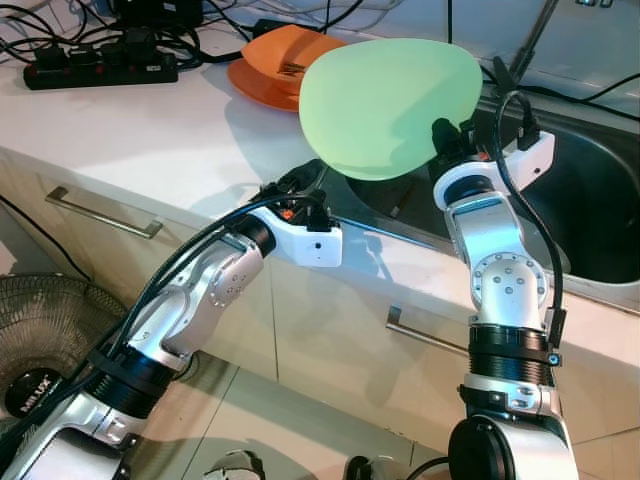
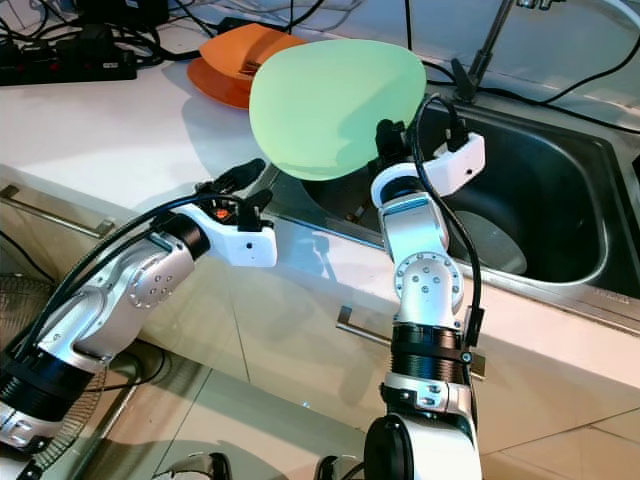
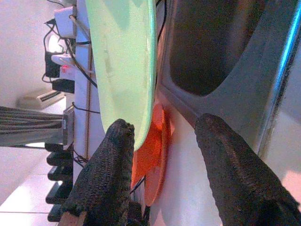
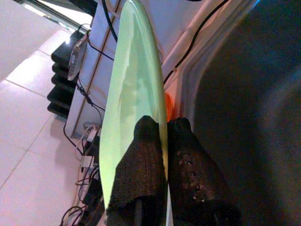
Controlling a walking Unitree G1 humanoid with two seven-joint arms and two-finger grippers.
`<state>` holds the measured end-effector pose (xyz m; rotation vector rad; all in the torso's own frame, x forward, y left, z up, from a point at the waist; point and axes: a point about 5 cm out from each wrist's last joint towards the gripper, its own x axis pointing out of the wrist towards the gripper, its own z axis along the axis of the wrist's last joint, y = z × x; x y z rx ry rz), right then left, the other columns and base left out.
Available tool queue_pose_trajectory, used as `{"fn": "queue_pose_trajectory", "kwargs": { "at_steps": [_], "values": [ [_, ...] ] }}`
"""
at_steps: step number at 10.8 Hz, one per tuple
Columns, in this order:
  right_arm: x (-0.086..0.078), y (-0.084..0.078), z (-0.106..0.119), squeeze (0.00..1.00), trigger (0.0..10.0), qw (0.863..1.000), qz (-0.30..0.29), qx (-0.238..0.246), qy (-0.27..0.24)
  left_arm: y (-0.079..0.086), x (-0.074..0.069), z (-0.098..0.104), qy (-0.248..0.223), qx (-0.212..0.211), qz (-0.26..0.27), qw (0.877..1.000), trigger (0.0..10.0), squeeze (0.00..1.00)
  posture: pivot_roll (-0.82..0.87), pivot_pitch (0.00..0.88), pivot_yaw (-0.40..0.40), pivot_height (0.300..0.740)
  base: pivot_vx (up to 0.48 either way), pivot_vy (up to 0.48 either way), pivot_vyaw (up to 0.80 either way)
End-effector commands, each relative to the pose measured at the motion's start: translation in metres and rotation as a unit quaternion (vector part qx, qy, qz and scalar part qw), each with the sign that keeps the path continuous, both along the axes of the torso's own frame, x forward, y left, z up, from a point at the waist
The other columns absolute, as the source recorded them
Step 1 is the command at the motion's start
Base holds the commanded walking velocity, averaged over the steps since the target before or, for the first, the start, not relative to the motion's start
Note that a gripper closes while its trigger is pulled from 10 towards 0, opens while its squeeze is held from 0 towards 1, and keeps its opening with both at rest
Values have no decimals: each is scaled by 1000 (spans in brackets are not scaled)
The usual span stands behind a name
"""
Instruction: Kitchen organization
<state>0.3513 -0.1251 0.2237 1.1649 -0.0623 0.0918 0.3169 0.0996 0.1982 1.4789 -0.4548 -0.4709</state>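
Observation:
A pale green plate (image 1: pixel 390 105) hangs tilted above the counter's front edge, by the left end of the steel sink (image 2: pixel 560 210). My right gripper (image 4: pixel 165 136) is shut on the plate's rim, one finger on each face. My left gripper (image 3: pixel 162 141) stands open just below and left of the plate, fingers pointing toward the sink, nothing between them. A stack of orange dishes (image 1: pixel 270 60) lies on the white counter (image 1: pixel 120 130) behind the plate.
A black power strip (image 1: pixel 100 65) with cables lies at the counter's back left. Drawer handles (image 1: pixel 105 212) line the cabinet front below. A fan (image 1: pixel 40 340) stands on the floor at the left. The faucet stem (image 2: pixel 490 45) rises behind the sink.

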Motion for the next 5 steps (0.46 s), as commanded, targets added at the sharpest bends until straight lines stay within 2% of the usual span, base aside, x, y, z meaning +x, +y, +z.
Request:
{"fn": "queue_pose_trajectory", "kwargs": {
  "at_steps": [1, 3, 4, 5],
  "values": [
    [1, 7, 17, 0, 0, 999, 6, 18, -30, -3, -1, 6, -10, -6, -6, 1000, 10000, 0, -17, 94, -72, 740, 0, 0, 0],
    [1, 7, 17, 0, 0, 999, 6, 18, -30, -3, -1, 6, -10, -6, -6, 1000, 10000, 0, -17, 94, -72, 740, 0, 0, 0],
    [2, -46, 20, 0, 0, 991, -114, 38, -52, -1, -2, 7, -8, -32, -2, 999, 10000, 0, -10, 92, -71, 740, 0, 0, 0],
    [0, -65, 21, 0, 0, 985, -157, 41, -62, 1, -3, 9, -8, -54, 2, 998, 10000, 0, -10, 92, -71, 740, 0, 0, 0]
  ]
}}
